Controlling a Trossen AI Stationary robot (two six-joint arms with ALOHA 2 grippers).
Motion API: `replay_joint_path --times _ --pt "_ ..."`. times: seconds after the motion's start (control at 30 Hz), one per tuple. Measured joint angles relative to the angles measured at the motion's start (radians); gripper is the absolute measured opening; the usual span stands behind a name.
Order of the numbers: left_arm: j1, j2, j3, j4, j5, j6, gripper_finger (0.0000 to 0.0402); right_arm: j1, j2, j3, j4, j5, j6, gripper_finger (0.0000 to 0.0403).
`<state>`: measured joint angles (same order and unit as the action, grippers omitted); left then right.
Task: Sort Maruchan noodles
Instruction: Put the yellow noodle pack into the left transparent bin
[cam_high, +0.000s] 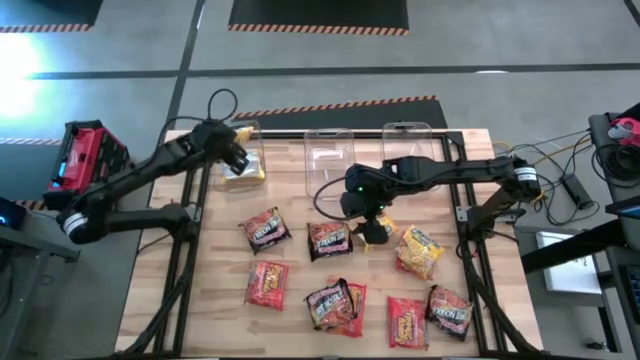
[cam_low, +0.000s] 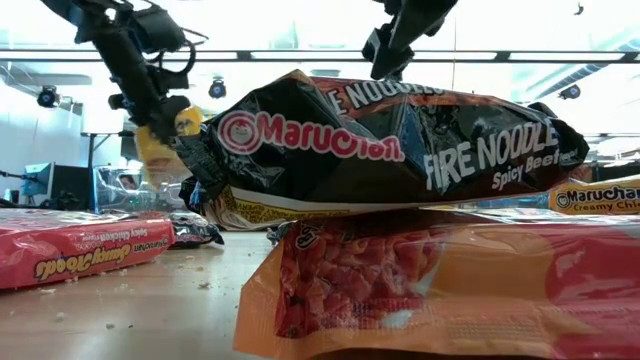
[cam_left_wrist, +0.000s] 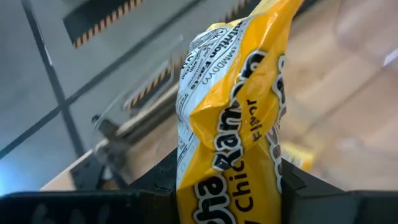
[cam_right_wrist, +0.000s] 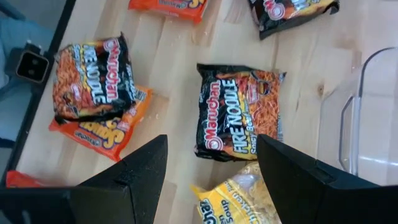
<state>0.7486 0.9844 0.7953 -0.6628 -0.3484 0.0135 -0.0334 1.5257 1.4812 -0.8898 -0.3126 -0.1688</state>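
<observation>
Sorting is in hand; a yellow packet (cam_left_wrist: 233, 118) is clamped in the left tool (cam_high: 238, 157) above the left clear bin (cam_high: 243, 165), where another yellow one is already lying; release into that bin is judged the next move. The right tool (cam_high: 372, 228) is held with fingers apart over a yellow packet on the counter (cam_high: 300, 320), beside a black packet (cam_right_wrist: 239, 112); lowering and closing is called for. On the counter are counted about four black, three red and two yellow packets; three bins are seen.

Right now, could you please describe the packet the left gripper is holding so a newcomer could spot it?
Find the three clear bins along the table's far edge. Above the leftmost one, the left gripper holds a yellow chicken ramen packet, the only packet off the table.
</observation>
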Motion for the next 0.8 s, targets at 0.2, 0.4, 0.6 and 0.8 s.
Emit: replay_joint_path --times 0.2,0.4,0.6,0.8 --pt "0.016 0.131 0.155 -0.199 0.001 0.106 0.0112 0.0 0.0 -0.044 -0.001 0.0 -0.013 0.0232" --pt "0.057 0.27 0.273 -0.25 0.062 0.208 0.0112 0.0 0.0 -0.096 0.0 0.0 -0.015 0.0232" --pt "0.12 0.345 0.29 -0.252 0.128 0.293 0.0113 0.0 0.0 -0.154 0.0 0.0 -0.015 0.0231" --pt "0.191 0.367 0.289 -0.256 0.174 0.373 0.0113 0.0 0.0 -0.177 0.001 0.0 -0.043 0.0231"
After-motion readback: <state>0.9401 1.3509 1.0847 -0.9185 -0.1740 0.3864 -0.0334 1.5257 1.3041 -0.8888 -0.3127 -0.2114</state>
